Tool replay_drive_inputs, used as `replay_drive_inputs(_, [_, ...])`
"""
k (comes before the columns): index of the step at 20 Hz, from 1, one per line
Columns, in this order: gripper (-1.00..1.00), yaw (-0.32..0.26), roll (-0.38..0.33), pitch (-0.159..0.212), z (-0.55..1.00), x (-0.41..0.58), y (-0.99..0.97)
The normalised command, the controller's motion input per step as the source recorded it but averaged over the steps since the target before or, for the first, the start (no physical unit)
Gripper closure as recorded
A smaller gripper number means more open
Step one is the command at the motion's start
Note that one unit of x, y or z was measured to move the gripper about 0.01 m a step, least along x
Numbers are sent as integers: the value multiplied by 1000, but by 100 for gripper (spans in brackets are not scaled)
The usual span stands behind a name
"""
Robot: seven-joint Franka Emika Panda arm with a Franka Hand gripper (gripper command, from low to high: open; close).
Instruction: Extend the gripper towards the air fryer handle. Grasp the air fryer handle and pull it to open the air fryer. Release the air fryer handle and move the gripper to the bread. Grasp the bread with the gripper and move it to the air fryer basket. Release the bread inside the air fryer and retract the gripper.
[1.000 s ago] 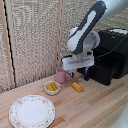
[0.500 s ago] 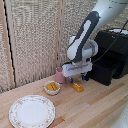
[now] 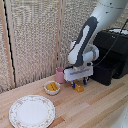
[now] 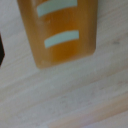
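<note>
**Tool down over the bread, fryer drawer out**

Toward the tabletop's [image 3: 95, 105] far edge, in front of the air fryer [image 3: 114, 52], the tool [image 3: 78, 81] has dropped over the last second from a higher hover to just above the bread [image 3: 78, 88], which lies on the wood between the small white bowl [image 3: 52, 88] and the fryer. The air fryer basket [image 3: 104, 73] looks pulled forward, so the opening step seems done and the bread pick-up is in hand. In the wrist view the bread [image 4: 64, 31] fills the upper middle of the frame, golden-brown with two pale stripes, very close beneath the camera. The fingers are visible in the outside view, spread apart, so I can tell that the tool is open and not yet closed on it. A pink mug [image 3: 60, 75] stands just behind, and a plate [image 3: 31, 111] sits near the front edge.
</note>
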Motion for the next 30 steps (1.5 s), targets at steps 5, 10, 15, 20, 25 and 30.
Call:
replay_drive_inputs(5, [-100, 99, 105, -136, -207, 40, -251])
replay_drive_inputs(10, [100, 19, 105, -18, -15, 1, -26])
replay_drive_inputs(15, [100, 6, -4, -15, 0, 5, -1])
replay_drive_inputs(20, [100, -3, 9, -47, 47, -1, 90])
replay_drive_inputs(25, [100, -84, -81, -9, 630, -55, 128])
replay_drive_inputs(30, [100, -61, -67, 1, 997, -84, 207])
